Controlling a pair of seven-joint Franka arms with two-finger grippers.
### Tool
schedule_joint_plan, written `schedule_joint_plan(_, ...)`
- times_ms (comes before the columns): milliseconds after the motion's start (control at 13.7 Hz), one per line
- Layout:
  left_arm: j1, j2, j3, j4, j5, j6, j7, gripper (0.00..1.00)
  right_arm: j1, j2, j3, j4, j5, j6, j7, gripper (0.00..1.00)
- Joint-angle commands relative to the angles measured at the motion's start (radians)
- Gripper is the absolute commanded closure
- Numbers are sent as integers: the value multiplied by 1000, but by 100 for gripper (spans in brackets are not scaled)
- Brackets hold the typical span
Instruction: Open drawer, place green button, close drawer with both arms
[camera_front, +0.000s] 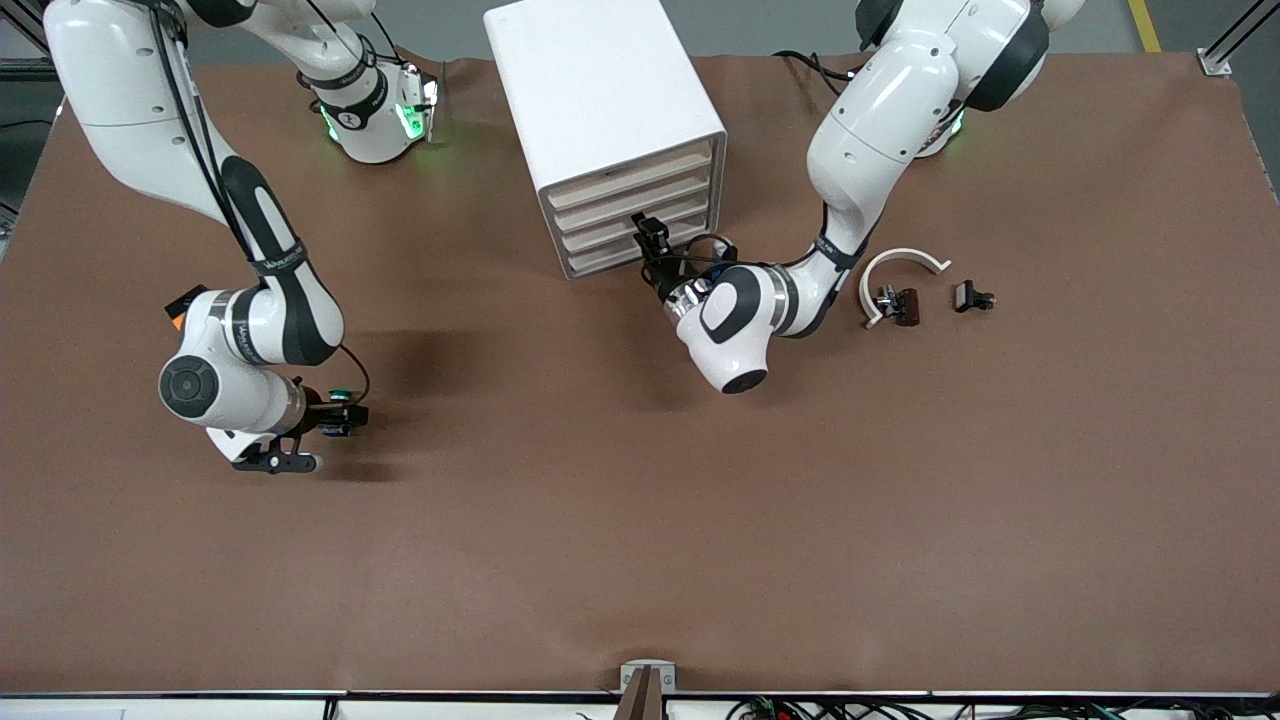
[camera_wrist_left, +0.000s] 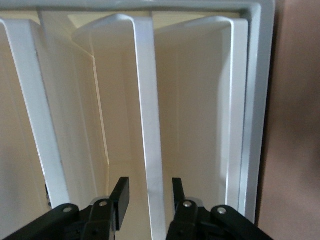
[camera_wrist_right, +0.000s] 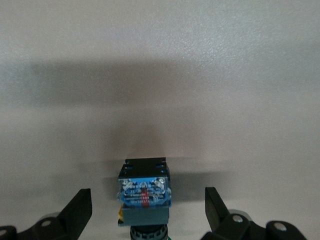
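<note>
The white cabinet (camera_front: 600, 90) stands at the robots' side of the table, with four cream drawer fronts facing the front camera. My left gripper (camera_front: 650, 238) is at one of the lower drawers (camera_front: 605, 240). In the left wrist view the left gripper (camera_wrist_left: 149, 186) is open and straddles the drawer's white lip (camera_wrist_left: 150, 125), with a gap on each side. The button (camera_front: 345, 394) lies on the mat toward the right arm's end. Its black body with blue-red marks (camera_wrist_right: 143, 175) sits between the wide-apart fingers of my open right gripper (camera_wrist_right: 147, 192), untouched. The right gripper (camera_front: 338, 412) is low over the mat.
A white curved piece (camera_front: 900, 262) lies toward the left arm's end, with a small black clip (camera_front: 900, 305) against it and another clip (camera_front: 972, 297) beside it. An orange-and-black cube (camera_front: 182, 303) peeks out by the right arm's wrist. Brown mat (camera_front: 640, 520) covers the table.
</note>
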Motion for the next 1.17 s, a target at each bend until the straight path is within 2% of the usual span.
schedule_joint_plan(0,-7,29,2,23,-20,-19,-47,81,-9,16,7,18,-18,1,-9,0)
schedule_joint_plan(293,-4,54,11,60,-16,-17,-51,100,-11,17,8,18,-18,1,-9,36)
schedule_joint_plan(585,5,69,52,115,-14,-16,-51,100,-11,21,8,18,-17,-2,-8,65)
schedule_joint_plan(878,8,83,95,180,-17,-5,-42,100,-2,16,8,23,-17,-13,4,66)
schedule_joint_plan(1098,23,81,123,198,-17,-5,-41,100,8,5,8,81,-17,-118,7,65)
